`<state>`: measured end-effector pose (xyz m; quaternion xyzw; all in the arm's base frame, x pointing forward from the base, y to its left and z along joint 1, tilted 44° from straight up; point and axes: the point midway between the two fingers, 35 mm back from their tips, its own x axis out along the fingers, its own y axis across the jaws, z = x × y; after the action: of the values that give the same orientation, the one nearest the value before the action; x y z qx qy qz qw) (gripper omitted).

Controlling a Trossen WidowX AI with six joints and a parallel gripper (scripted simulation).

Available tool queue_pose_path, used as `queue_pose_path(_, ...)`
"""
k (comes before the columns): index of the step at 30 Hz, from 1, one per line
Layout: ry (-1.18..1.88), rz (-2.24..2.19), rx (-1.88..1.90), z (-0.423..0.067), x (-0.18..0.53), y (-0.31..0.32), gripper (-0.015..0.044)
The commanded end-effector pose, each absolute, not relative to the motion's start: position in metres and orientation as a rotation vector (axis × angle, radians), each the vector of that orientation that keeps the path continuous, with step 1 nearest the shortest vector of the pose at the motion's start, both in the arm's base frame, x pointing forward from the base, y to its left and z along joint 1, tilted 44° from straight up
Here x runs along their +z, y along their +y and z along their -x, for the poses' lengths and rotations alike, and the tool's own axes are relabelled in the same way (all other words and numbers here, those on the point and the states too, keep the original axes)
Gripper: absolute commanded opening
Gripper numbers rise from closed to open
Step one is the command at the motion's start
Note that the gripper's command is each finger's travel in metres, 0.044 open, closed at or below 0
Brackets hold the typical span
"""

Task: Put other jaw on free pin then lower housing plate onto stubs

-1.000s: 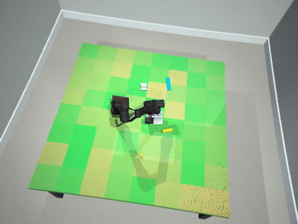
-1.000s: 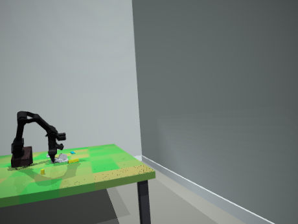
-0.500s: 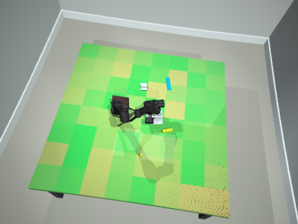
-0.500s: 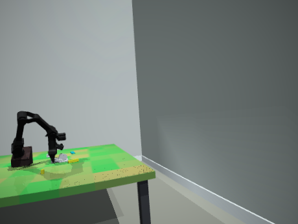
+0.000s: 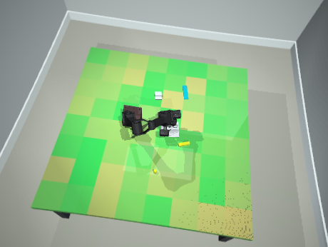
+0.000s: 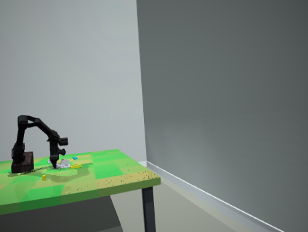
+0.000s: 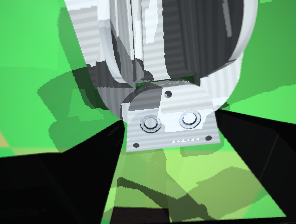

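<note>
Housing plate [image 7: 172, 134]: pale grey-white, faintly striped, one long straight edge and an arched side opposite. A grey shadow covers part of the arch, on the wrist view's left. Two round stub ends [image 7: 150, 123] [image 7: 190, 119] show in it, each ringed; three small dark holes, one in the arch, two by the straight edge's corners. A row of tiny marks runs along that edge. Whether it sits fully level, cannot tell.

Location: the plate is on the gripper assembly [image 5: 174, 133] [image 6: 63, 165] [image 7: 227, 87], around the middle of the green-and-tan patchwork surface [image 5: 214, 160] [image 6: 107, 169], right of the arm's base. Beyond the plate, curved pale walls flank a dark, ribbed interior; gear teeth not made out.

Hand [image 5: 167, 126] [image 6: 55, 166] [image 7: 167, 119]: released, black fingers spread wide, one at either side of the plate. Yellow cylinder [image 5: 184, 143] [image 6: 75, 166] lies just right and nearer.
</note>
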<state>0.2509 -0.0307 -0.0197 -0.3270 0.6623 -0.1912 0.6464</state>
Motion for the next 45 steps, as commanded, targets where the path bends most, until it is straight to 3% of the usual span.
queue_pose_path(1,1.507,0.744,-0.435,-0.251,-0.02,-0.031,0.044)
queue_pose_path(25,1.505,0.756,-0.43,-0.248,0.029,0.017,0.044)
queue_pose_path(33,1.511,0.748,-0.431,-0.2,0.066,0.057,0.044)
queue_pose_path(45,1.511,0.749,-0.432,-0.199,0.067,0.057,0.044)
